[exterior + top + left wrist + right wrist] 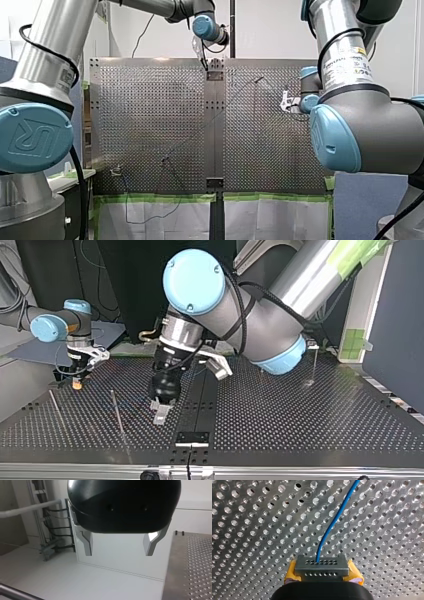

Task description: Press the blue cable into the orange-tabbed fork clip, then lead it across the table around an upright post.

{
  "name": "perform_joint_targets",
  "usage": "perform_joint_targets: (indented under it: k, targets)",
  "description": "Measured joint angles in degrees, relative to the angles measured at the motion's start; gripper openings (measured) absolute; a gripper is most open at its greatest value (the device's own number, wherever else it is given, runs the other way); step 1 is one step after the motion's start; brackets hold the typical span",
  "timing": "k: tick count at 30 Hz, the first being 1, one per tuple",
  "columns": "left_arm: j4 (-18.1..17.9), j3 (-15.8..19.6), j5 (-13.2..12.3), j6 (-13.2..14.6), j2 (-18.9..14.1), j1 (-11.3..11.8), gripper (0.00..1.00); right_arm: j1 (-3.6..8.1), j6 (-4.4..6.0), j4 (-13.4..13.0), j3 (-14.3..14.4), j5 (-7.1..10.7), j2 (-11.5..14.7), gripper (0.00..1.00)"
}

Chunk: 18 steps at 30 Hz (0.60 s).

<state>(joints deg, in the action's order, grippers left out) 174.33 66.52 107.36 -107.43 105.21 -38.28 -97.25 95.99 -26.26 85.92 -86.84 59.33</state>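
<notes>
Gripping the blue cable (pixel 334 522), our right gripper (pixel 321 565) has its yellow pads (pixel 291 573) pressed together on it. The cable comes out from between the fingertips and curves away ahead of them, over the perforated table (pixel 249 530). Our left gripper (pixel 118 545) is spread wide, its two metal fingers (pixel 87 543) well apart and holding nothing. Seen from across the table, it hangs near the middle, just beside a thin upright post (pixel 118 415), well apart from our right gripper and the cable it holds.
</notes>
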Motion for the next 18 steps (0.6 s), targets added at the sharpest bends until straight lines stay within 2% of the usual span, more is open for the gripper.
perform_joint_targets:
  k: [12,18]
  targets:
    - [-6.64,6.66,0.27,-1.7,-0.43,0.5,1.0,-0.07,0.0,-0.03,0.0,0.0,-0.02,0.0]
    - [-10.03,10.05,1.79,-2.78,-0.43,0.89,1.0,-0.11,0.0,-0.03,0.0,0.0,-0.01,0.0]
